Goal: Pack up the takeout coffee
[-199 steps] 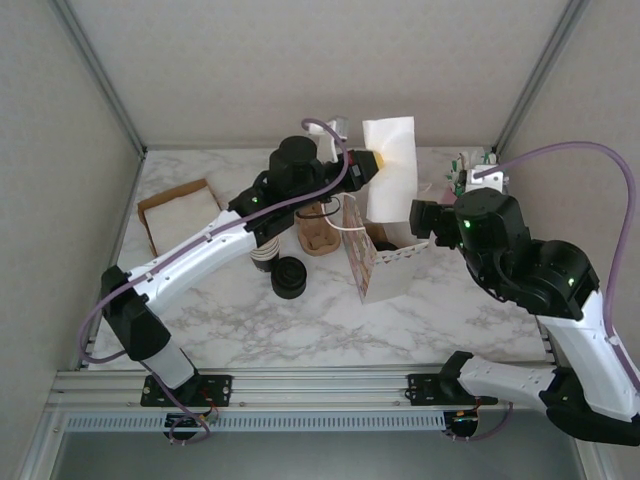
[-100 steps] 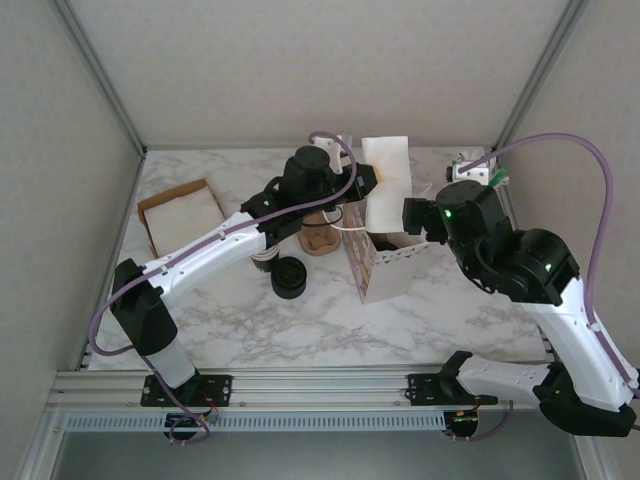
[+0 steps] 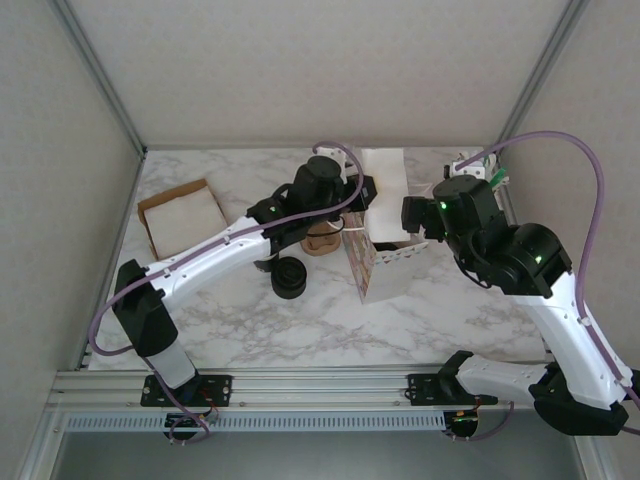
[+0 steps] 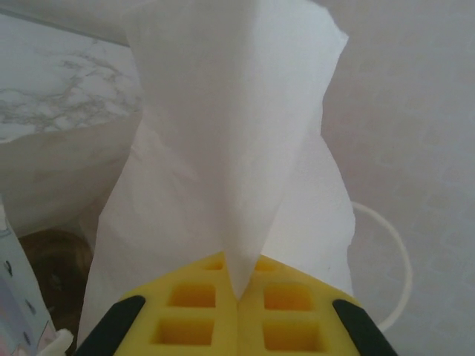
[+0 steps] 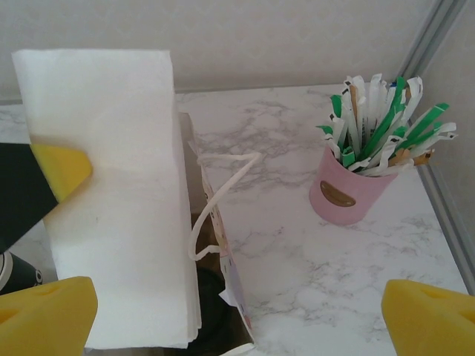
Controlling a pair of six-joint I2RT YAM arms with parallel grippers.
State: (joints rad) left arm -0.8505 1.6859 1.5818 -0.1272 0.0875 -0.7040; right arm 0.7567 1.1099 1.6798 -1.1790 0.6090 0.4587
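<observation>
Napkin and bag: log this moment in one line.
left fingers: shut on napkin | napkin: hanging at mouth of bag | right fingers: open, empty, near bag

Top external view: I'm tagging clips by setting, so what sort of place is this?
Probably a lab robot cell staged as a café takeaway counter: a marble-look table boxed in by plain panels, a paper bag standing open, and a pink cup of stick packets.
</observation>
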